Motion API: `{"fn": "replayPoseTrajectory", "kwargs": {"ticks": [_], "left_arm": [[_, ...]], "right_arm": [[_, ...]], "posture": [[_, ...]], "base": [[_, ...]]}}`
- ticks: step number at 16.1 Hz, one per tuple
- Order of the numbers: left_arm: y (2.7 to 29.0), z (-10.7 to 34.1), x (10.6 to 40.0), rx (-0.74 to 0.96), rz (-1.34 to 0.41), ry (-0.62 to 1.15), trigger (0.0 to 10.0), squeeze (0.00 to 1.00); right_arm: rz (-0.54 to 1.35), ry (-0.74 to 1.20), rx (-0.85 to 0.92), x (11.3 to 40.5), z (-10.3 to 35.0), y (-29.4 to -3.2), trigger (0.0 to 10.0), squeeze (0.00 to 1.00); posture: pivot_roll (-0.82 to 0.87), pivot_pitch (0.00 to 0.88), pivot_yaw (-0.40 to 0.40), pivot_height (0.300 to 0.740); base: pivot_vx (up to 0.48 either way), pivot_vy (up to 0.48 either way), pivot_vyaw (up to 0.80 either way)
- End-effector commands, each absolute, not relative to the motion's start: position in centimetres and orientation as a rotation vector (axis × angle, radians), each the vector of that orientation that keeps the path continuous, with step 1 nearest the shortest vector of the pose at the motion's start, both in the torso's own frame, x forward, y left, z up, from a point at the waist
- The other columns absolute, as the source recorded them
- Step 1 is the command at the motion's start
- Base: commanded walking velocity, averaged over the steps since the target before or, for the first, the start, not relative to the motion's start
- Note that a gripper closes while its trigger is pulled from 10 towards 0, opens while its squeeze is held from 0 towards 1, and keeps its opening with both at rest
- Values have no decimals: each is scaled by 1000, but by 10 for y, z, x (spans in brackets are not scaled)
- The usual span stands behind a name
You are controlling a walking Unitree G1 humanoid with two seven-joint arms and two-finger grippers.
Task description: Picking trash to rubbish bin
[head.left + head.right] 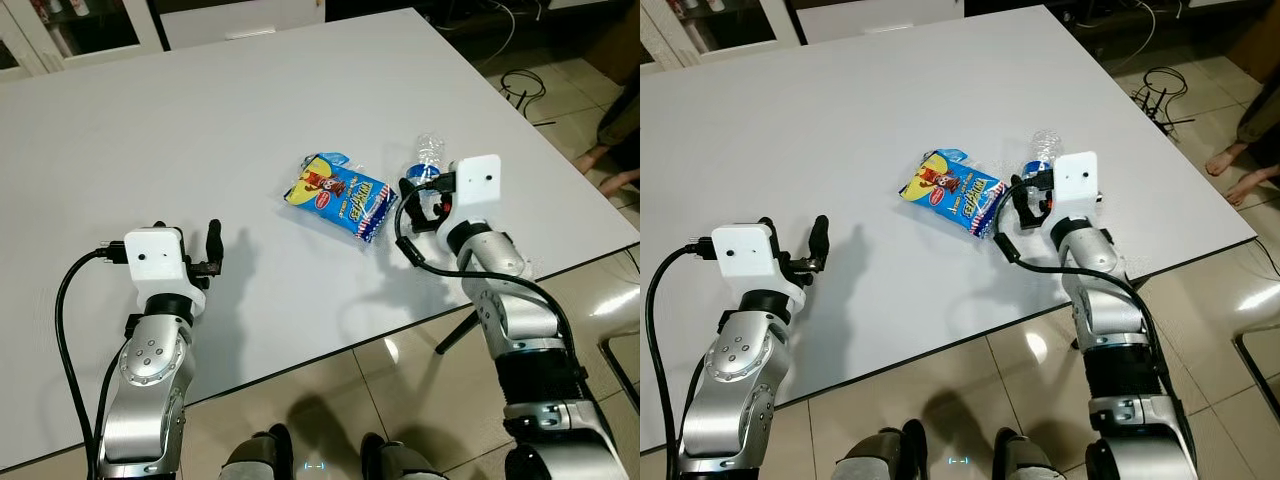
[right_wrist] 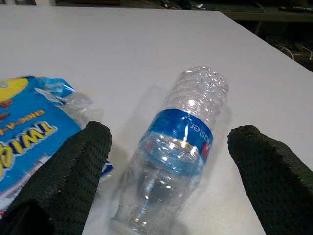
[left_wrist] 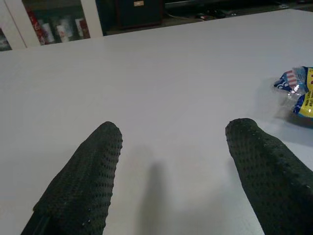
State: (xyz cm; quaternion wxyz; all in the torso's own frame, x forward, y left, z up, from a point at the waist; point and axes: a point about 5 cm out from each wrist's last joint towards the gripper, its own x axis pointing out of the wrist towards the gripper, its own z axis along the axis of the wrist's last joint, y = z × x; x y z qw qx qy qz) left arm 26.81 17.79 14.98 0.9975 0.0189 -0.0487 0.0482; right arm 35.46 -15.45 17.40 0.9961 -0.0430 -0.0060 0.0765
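A blue and yellow snack bag [image 1: 337, 195] lies on the white table [image 1: 200, 110], right of the middle. Beside it, toward the right edge, a clear plastic bottle [image 1: 428, 158] with a blue label lies on its side. My right gripper [image 1: 421, 199] is open just short of the bottle, and in the right wrist view the bottle [image 2: 181, 147] lies between its two fingers [image 2: 83, 166], with the bag [image 2: 29, 137] off to one side. My left gripper [image 1: 186, 236] is open low over bare table near the front edge, well left of the bag [image 3: 296, 90].
The table's front edge runs close before my arms, with tiled floor [image 1: 400, 390] below. Cables [image 1: 520, 85] lie on the floor at the far right. A person's bare feet [image 1: 1232, 162] are beside the table's right side. Glass-door cabinets [image 1: 60, 35] stand beyond the table.
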Motion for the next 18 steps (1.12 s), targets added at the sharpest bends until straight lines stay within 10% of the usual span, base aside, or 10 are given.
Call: {"fn": "replayPoseTrajectory", "kwargs": {"ticks": [1,15,17,18], "left_arm": [[179,147,267,48,107,-85,10000,0],[176,144,265,50,103,-75,10000,0],[176,144,264,48,102,-72,10000,0],[175,144,264,47,102,-71,10000,0]], "right_arm": [[121,-6,-104,357,174,-161,10000,0],[223,236,-172,371,128,-149,10000,0],[229,240,-171,370,125,-149,0,0],[230,240,-170,370,124,-150,0,0]], "posture": [[-88,200,17,740],[-83,213,2,740],[-85,219,0,740],[-85,219,0,740]], "base": [[0,0,0],[0,0,0],[0,0,0],[0,0,0]]}}
